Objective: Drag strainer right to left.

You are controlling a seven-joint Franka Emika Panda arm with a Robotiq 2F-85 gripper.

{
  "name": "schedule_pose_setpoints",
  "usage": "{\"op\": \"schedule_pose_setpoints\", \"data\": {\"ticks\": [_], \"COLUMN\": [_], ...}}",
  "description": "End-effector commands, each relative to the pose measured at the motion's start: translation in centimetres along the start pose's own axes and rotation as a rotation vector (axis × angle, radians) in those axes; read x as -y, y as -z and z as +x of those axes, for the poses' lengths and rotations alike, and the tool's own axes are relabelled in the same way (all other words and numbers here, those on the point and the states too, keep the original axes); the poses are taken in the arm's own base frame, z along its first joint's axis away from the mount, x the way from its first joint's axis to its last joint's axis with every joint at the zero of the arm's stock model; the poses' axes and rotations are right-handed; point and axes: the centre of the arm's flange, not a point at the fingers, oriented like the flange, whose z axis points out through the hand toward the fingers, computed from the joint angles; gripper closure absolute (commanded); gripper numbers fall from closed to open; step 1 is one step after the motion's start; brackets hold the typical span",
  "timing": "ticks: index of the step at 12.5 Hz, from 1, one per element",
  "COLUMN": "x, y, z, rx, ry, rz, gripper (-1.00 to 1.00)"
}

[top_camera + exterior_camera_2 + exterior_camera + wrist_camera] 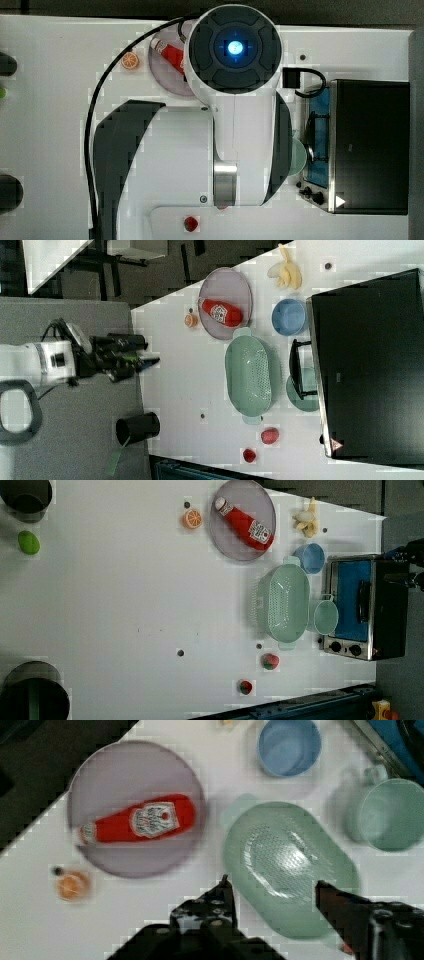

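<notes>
The end effector [272,887] hangs part-open and empty above the worktop [125,605], poised for approach, while the strainer [282,602] rests at the ketchup plate's [260,505] 5 o'clock in the left view, close beside the mint cup [326,617].

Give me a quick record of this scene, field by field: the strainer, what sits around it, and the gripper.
strainer: pale green, upright on the white table, nothing inside
beside it: green cup, blue bowl, toaster oven
plate: grey, ketchup bottle lying on it
gripper: open, above the strainer, holding nothing
</notes>
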Motion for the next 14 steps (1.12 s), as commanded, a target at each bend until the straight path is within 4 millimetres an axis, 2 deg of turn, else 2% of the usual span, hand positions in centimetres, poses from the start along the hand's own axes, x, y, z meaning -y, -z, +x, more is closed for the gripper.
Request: {"op": "schedule_pose_setpoints", "data": {"ticks": [1,3,5,7,9,14], "x": [-14.3,-14.3,-14.1,-13.0,-11.6,-8.6], "y": [4.7,4.7,3.8,1.1,-3.5,-18.4], "z": [-9.2,-9.2,-9.0,-8.2,-7.0,-5.1], "rx": [0.025,0.026,0.038,0.053,0.062,0.050], "ry": [-0.105,-0.105,-0.104,-0.107,-0.154,-0.493], "rz": [-0.025,-0.025,-0.038,-0.055,-0.069,-0.084], "gripper": [-0.60,-0.99,-1.00,-1.00,-1.00,-1.00]}}
